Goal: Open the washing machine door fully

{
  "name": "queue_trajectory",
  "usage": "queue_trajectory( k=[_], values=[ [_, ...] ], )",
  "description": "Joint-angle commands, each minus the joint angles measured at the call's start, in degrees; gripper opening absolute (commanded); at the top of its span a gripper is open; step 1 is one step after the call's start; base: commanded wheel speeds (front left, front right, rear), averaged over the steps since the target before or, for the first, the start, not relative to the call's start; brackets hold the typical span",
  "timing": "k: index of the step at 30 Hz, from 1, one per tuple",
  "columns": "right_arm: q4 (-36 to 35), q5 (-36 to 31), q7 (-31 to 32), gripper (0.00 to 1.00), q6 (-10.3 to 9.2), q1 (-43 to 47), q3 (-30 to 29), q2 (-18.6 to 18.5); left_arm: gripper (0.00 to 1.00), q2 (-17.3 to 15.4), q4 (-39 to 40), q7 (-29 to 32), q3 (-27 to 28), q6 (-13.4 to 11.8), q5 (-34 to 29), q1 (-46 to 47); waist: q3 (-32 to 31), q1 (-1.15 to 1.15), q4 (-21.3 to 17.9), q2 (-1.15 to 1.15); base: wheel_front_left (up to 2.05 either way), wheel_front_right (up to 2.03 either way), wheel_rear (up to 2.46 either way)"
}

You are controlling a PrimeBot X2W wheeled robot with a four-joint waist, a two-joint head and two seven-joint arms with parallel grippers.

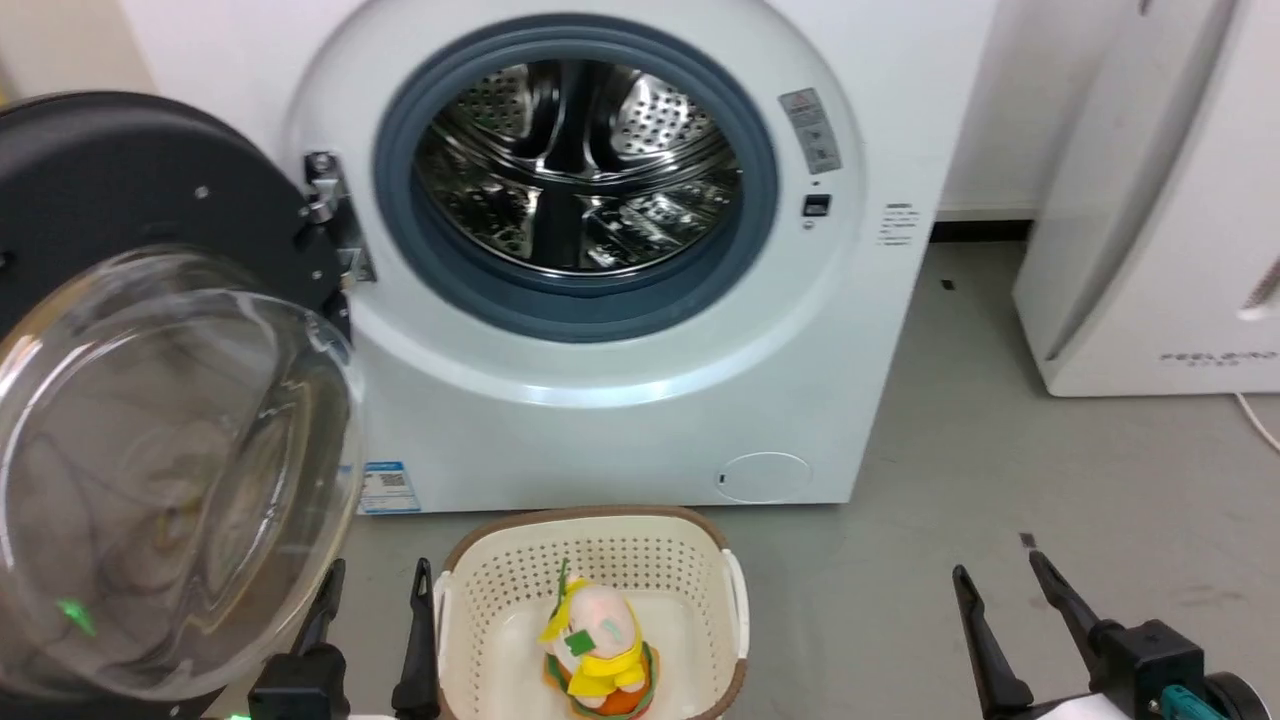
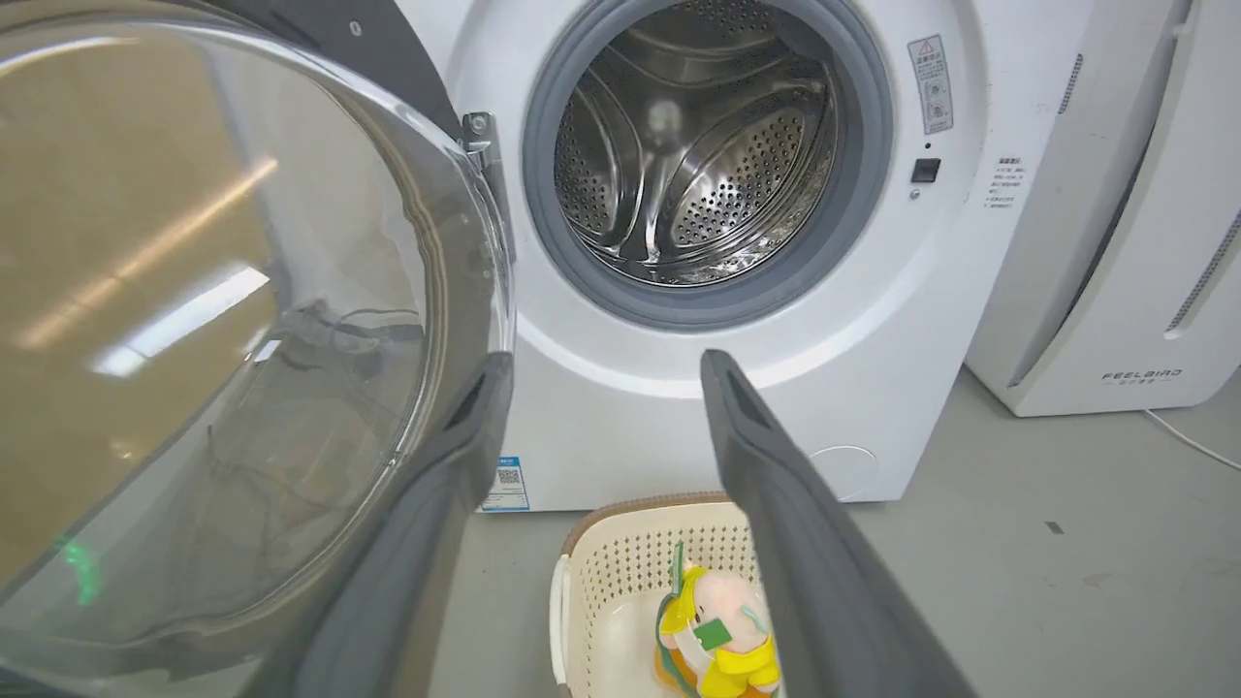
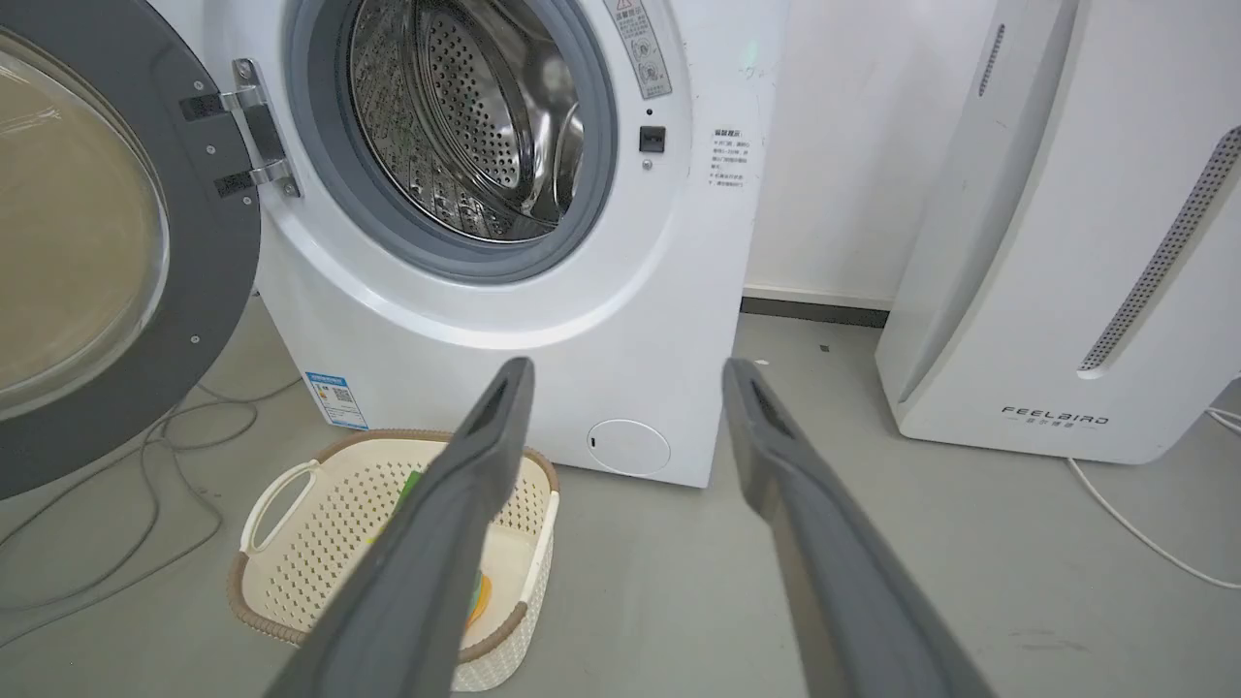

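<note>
Obs.: the washing machine door [image 1: 170, 420] hangs wide on its hinge [image 1: 325, 200] at the left of the washing machine [image 1: 620, 400]. Its inner rim and glass bowl face the room, and the steel drum [image 1: 575, 165] and grey gasket [image 1: 760, 200] are fully exposed. I judge the door at or near the end of its swing.

Left gripper [image 1: 380, 565]: fingers spread wide, holding nothing. It sits low, just beside the bottom edge of the glass bowl. In the left wrist view one finger overlaps the bowl's edge; I cannot tell whether they touch.
Right gripper [image 1: 998, 563]: fingers apart, empty, well clear over bare floor on the right.

Risks:
- Any leftward drift of the left arm would knock that finger against the glass.
- A nudge on the door's outer face could send it swinging back toward shut, undoing the opening.
- A basket [image 1: 590, 525] with a soft toy [image 1: 600, 640] stands just in front of the machine, between the grippers. A forward move of the robot would push or tip it.
- Loose cables [image 3: 145, 456] lie on the floor below the door; wheels heading that way could catch them.

Writing:
- "FEELBIRD" reads on the lower front of the white appliance [image 1: 1150, 250] to the right.
- The blue label [image 1: 385, 487] at the machine's lower left carries a square code; its text is too small to read.
- The grey warning sticker [image 1: 812, 130] has a triangle sign, and the small print block beside the opening is illegible.
</note>
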State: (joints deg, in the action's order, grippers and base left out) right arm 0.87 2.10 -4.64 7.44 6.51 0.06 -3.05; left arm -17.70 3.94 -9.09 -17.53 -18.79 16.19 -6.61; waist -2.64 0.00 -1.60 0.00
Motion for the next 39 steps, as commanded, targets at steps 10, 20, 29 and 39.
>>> queue_trajectory(
  k=[10,20,29,39],
  values=[
    [-1.2,1.0,0.4,1.00,0.05,1.5,0.3,0.2,1.00,-0.5,0.0,0.7,-0.1,-0.6,-0.1,0.1,0.3,0.00,-3.1,0.00,0.00,0.00,0.00],
    [-0.9,1.7,0.5,0.00,0.00,0.5,0.3,0.0,0.00,-0.6,0.2,0.8,-0.1,-0.2,0.7,-0.3,0.7,0.00,-2.8,0.00,0.00,0.00,0.00],
    [-0.9,1.5,0.8,0.00,0.00,0.0,0.2,0.0,0.00,0.5,-0.1,1.4,1.1,1.2,-0.5,0.2,0.9,0.00,-2.5,0.00,0.00,0.00,0.00],
    [-0.9,1.2,1.1,0.00,0.01,-0.5,0.2,0.0,0.00,1.7,-0.4,2.1,2.5,2.7,-1.8,0.8,1.0,0.00,-2.2,0.00,0.00,0.00,0.00]
  ],
)
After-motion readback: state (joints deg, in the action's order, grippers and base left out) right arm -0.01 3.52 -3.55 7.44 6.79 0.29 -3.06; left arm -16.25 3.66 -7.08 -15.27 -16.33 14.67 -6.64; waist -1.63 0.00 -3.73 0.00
